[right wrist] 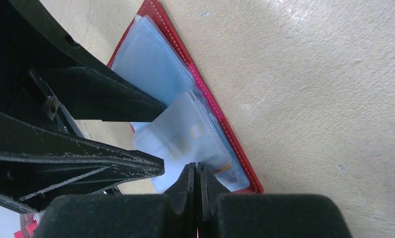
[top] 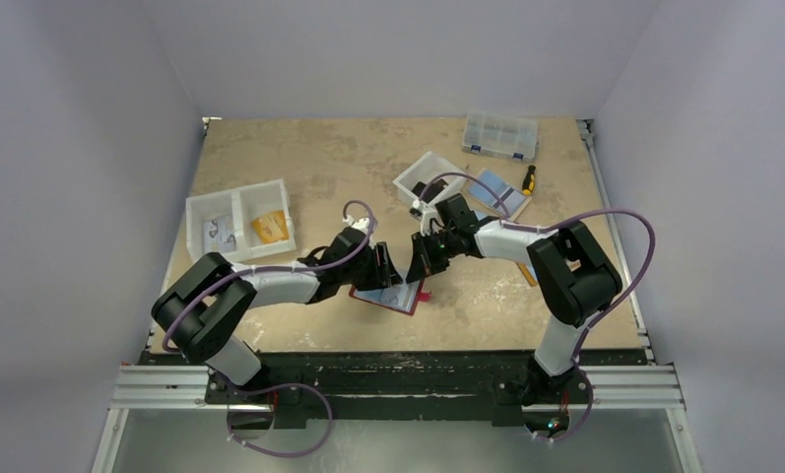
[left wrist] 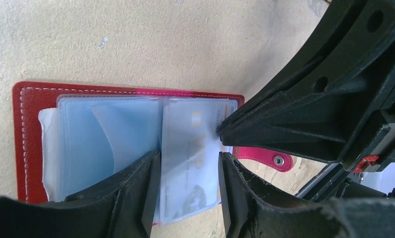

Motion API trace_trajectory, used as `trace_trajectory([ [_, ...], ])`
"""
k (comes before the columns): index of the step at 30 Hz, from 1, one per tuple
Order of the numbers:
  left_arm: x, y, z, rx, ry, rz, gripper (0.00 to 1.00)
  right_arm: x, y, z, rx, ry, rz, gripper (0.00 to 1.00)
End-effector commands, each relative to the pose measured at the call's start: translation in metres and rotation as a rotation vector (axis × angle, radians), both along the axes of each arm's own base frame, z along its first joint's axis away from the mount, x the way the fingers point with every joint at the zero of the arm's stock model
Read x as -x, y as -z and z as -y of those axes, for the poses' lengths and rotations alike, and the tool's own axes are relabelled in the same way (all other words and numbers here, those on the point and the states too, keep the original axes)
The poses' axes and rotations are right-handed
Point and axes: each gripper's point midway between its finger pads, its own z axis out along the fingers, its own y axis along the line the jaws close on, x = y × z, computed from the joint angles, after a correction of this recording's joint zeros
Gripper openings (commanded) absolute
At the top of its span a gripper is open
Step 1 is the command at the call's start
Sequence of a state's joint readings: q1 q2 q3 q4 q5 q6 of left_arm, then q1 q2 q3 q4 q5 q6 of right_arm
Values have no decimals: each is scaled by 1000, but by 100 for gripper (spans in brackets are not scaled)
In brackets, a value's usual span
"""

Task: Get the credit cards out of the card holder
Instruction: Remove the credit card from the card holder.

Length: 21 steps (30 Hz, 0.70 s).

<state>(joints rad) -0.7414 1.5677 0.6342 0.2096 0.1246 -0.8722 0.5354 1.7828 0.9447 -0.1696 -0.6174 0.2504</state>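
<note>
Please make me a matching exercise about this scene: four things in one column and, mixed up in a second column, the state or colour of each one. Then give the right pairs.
1 left gripper
2 right gripper
3 card holder
4 strap tab

A pink
B fingers pressed together
C lying open
D a finger at each side of the pale card

Pairs: 1-D, 2-B, 3-C, 4-A
</note>
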Motion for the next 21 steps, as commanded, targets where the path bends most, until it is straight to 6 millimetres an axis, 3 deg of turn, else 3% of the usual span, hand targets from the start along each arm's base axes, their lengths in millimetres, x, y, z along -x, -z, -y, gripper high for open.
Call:
trace_trajectory([
  [1,21,15,21,6,63,-76,49,-12,18,4,69,29,0,5],
  [6,28,25,30,12,29,-140,48,-13,15,-6,46,-57,-34,11],
  [11,28,39,19,13,-129,-229,33,-10,-3,-8,-4,-81,5,19],
  [17,26,28,23,146,-194,-223,32,-10,-35,-2,-76,-102,121,23],
  [21,24,22,20,160,-210,-195,35,-13,-39,7,-37,-81,180,20],
])
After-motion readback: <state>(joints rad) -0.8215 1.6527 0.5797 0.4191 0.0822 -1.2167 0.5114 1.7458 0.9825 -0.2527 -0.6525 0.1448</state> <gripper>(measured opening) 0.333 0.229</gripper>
